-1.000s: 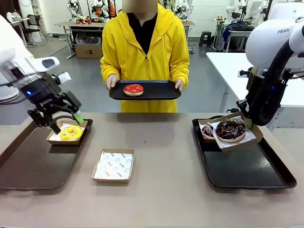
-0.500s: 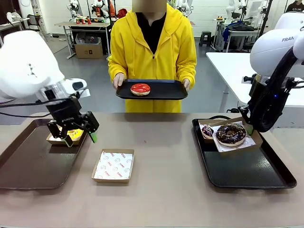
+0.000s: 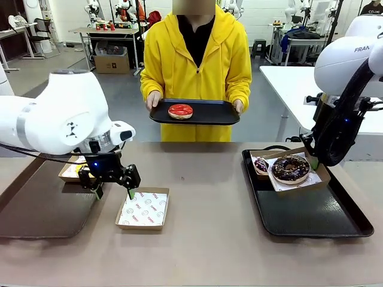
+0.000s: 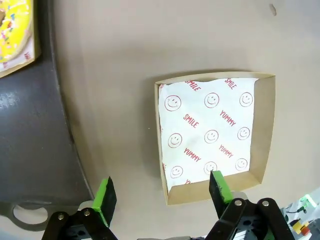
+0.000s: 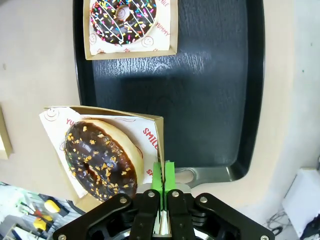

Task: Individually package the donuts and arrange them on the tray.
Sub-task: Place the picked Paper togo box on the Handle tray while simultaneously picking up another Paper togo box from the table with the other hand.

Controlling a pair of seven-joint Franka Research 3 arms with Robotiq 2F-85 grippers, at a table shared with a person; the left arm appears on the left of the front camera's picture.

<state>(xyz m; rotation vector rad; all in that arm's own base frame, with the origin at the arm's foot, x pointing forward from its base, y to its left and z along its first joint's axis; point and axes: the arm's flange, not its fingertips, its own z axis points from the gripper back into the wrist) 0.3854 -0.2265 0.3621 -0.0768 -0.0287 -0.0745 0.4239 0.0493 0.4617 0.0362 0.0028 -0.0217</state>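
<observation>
A pale brown table (image 3: 203, 251) stands in a workshop with benches behind. At its left end lies a dark tray (image 3: 36, 209). A cardboard box (image 4: 20, 62) on that tray holds the yellow donut (image 4: 12, 27), mostly hidden behind the left arm in the front view. The left gripper (image 3: 114, 194) hangs low with its fingers wide apart and nothing between them, just over the near-left edge of an empty paper-lined box (image 3: 142, 208) that sits on the bare table beside the tray.

Beyond the table's middle a person in a yellow hoodie (image 3: 197, 66) holds a black tray (image 3: 209, 113) in both hands. The red donut (image 3: 180, 110) lies on it, toward its left side.

To the right, a second dark tray (image 3: 311, 218) rests on the table. At its far end the sprinkled donut (image 5: 124, 20) sits in its own box (image 5: 130, 49). Just beside it is the chocolate donut (image 5: 100, 160), in a tilted box (image 5: 120, 112). The right gripper (image 5: 163, 175) is clamped on that box's wall, pads pressed together on the cardboard and paper liner. Whether the tilted box touches the tray cannot be told.
</observation>
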